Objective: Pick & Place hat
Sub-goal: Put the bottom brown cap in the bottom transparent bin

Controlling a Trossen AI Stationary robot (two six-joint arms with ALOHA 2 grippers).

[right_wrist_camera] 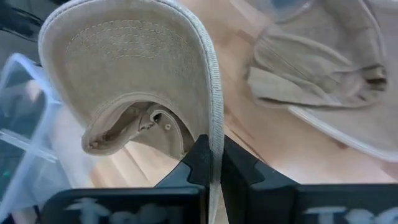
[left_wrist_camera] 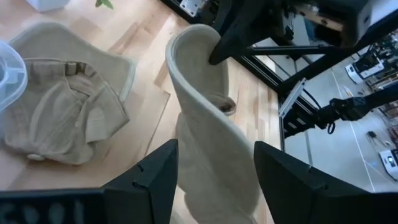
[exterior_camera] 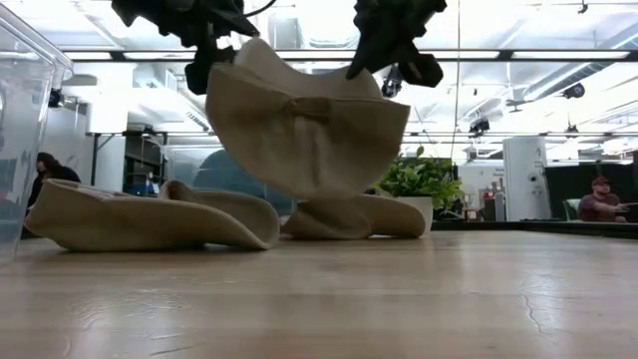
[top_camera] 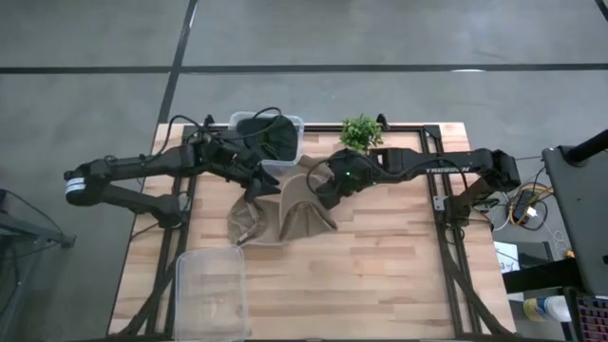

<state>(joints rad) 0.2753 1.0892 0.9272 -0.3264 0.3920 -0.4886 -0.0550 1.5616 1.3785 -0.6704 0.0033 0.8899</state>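
I hold a hat [exterior_camera: 304,125] aloft in the frame's upper middle, only my right gripper clamped on its brim, my left gripper [left_wrist_camera: 208,180] part open around it. Two more hats [exterior_camera: 150,214] lie on the table [exterior_camera: 399,299] beneath.

Overhead, table-level, wrist views share lifted hat [exterior_camera: 304,125]

- small potted plant [top_camera: 360,132] sitting at the table's far edge
- clear plastic bin [top_camera: 211,294] down at the near-left corner
- wood-plank table [top_camera: 399,266]
- couple of people [exterior_camera: 601,199] way in the background
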